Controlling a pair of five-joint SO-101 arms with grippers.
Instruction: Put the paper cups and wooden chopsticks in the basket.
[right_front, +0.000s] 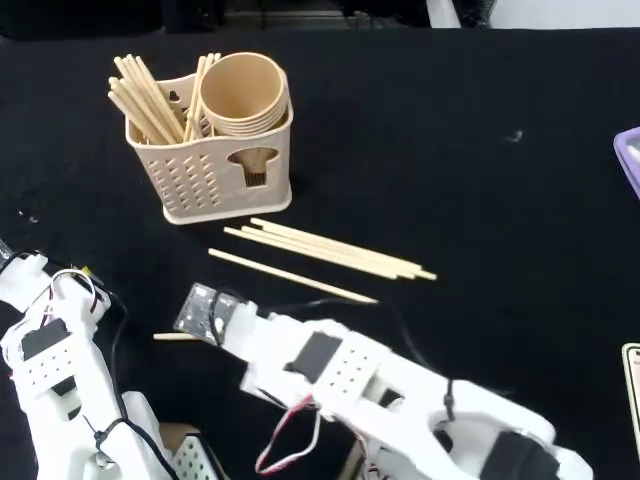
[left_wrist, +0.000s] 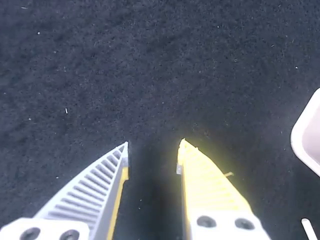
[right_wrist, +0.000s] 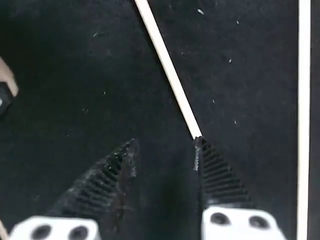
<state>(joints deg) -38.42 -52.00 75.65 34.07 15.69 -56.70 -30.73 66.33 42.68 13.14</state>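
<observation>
High view shows the basket (right_front: 215, 175) at the far left of the counter (right_front: 480, 150), already holding the paper cups (right_front: 243, 92) and some wooden chopsticks (right_front: 145, 100). Several loose chopsticks (right_front: 330, 252) lie just near of it. The right tool (right_wrist: 165, 142) stands open, one fingertip touching a single chopstick (right_wrist: 170, 75). I judge that picking up this stick is the step in hand; next, the jaws should straddle it and close. The left tool (left_wrist: 152, 145) is open over bare counter.
</observation>
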